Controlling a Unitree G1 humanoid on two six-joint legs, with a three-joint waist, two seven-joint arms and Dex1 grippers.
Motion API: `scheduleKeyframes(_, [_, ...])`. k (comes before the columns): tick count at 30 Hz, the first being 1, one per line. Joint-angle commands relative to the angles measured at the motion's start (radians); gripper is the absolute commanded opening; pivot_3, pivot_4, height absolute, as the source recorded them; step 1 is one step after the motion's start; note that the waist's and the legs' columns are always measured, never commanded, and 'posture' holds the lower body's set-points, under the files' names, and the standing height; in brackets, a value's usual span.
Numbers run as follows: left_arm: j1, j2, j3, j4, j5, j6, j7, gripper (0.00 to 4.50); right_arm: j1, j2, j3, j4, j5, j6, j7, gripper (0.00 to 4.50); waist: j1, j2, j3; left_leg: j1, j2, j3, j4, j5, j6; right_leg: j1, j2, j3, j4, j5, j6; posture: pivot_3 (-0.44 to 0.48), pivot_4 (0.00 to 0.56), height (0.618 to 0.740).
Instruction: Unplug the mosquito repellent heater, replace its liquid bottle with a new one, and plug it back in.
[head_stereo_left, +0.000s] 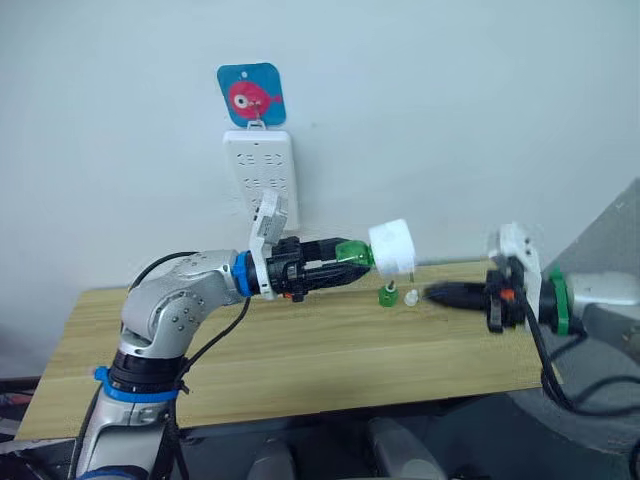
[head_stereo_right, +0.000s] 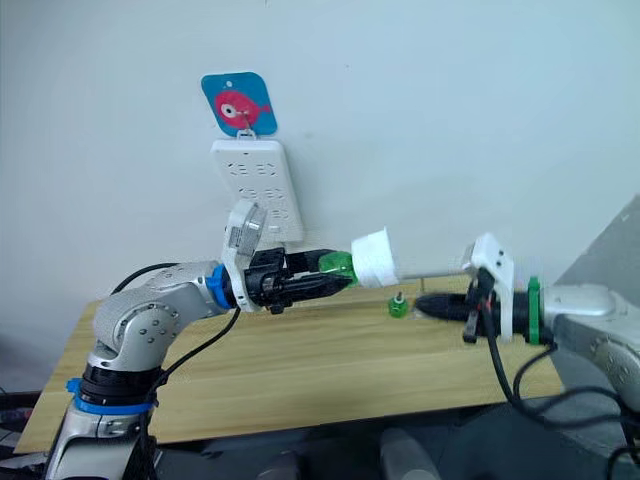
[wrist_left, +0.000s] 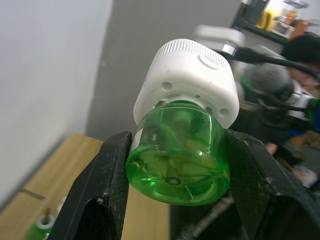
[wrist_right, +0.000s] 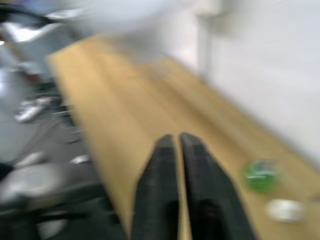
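Heater unplugged and held in the air, a green bottle fitted to it; plugging back in is still to do.

Head views: my left gripper (head_stereo_left: 352, 262) holds the mosquito repellent heater (head_stereo_left: 392, 248) by its green bottle (head_stereo_left: 353, 256), above the wooden table (head_stereo_left: 300, 350) and clear of the power strip (head_stereo_left: 258, 172) on the wall. My right gripper (head_stereo_left: 432, 293) is apart from the heater, well above the table, which holds a small green bottle (head_stereo_left: 387, 294) and a white cap (head_stereo_left: 411, 296). Left wrist: fingers (wrist_left: 100, 200) clamped on both sides of the green bottle, white heater on its far end. Right wrist: fingers pressed together, nothing between them. Can't tell if the fitted bottle is the new one.
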Motion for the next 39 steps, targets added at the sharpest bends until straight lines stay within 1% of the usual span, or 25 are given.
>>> scheduleKeyframes(1, [-0.030,0.013,0.016,-0.044,-0.056,0.035,-0.019,2.40,-0.065,0.054,0.058,0.069,-0.116,-0.072,0.014,0.00,-0.005,0.000,0.000,0.000,0.000,0.000,-0.001,0.000,0.000,0.000,0.000,0.000,0.000,0.000,0.000,-0.180,0.055,0.740])
scheduleKeyframes(5, [-0.034,0.014,0.017,-0.045,-0.064,0.051,-0.015,2.40,-0.123,0.112,0.091,0.090,-0.144,-0.071,0.057,0.00,-0.010,0.000,0.000,-0.002,0.000,-0.001,-0.001,0.000,0.000,-0.001,0.000,0.000,0.000,0.000,0.000,-0.177,0.053,0.740])
scheduleKeyframes(9, [-0.020,0.010,0.018,-0.036,-0.035,0.023,-0.007,2.40,-0.137,0.118,0.083,-0.027,-0.031,0.031,0.117,0.00,-0.012,0.000,0.000,-0.002,0.000,-0.002,-0.001,0.000,0.000,-0.001,0.000,-0.001,0.000,0.000,0.000,-0.177,0.053,0.740])
scheduleKeyframes(13, [-0.004,0.002,0.013,-0.026,0.003,-0.019,-0.004,2.40,-0.130,0.101,0.041,-0.132,0.080,0.122,0.125,0.00,-0.013,0.001,0.000,-0.001,0.000,-0.003,0.000,0.000,0.000,0.000,0.000,-0.002,0.000,0.000,0.000,-0.169,0.060,0.740])
scheduleKeyframes(19, [0.008,-0.010,-0.005,0.001,0.072,-0.092,-0.009,2.40,-0.160,0.092,-0.008,-0.192,0.199,0.215,0.097,0.00,-0.014,0.000,0.000,-0.001,0.000,-0.002,0.000,0.000,0.000,0.001,0.000,-0.001,0.000,0.000,0.000,-0.169,0.060,0.740])
scheduleKeyframes(24, [0.013,0.000,-0.033,0.015,0.141,-0.144,-0.040,2.40,-0.220,0.105,-0.047,-0.182,0.296,0.272,0.044,0.00,-0.019,0.000,0.000,-0.001,0.000,-0.002,0.000,0.000,0.000,0.000,0.000,-0.001,0.000,0.000,0.000,-0.183,0.064,0.740])
scheduleKeyframes(28, [0.025,0.019,-0.074,0.012,0.205,-0.200,-0.086,2.40,-0.272,0.146,-0.061,-0.150,0.345,0.291,-0.038,0.00,-0.020,0.000,0.000,-0.001,0.000,-0.002,0.000,0.000,0.000,0.000,0.000,-0.001,0.000,0.000,0.000,-0.183,0.064,0.740])
scheduleKeyframes(34, [0.039,0.041,-0.104,-0.005,0.242,-0.239,-0.143,2.40,-0.325,0.202,-0.061,-0.081,0.296,0.282,-0.138,0.00,-0.020,0.000,0.000,-0.001,0.000,-0.002,-0.001,0.000,0.000,0.000,0.000,-0.001,-0.001,0.000,0.000,-0.182,0.065,0.740])
scheduleKeyframes(39, [0.046,0.048,-0.096,-0.009,0.227,-0.227,-0.157,2.40,-0.344,0.199,-0.051,-0.044,0.241,0.268,-0.140,0.00,-0.020,0.000,0.000,-0.001,0.000,-0.002,-0.001,0.000,0.000,-0.001,0.000,-0.001,-0.001,0.000,0.000,-0.178,0.065,0.740])
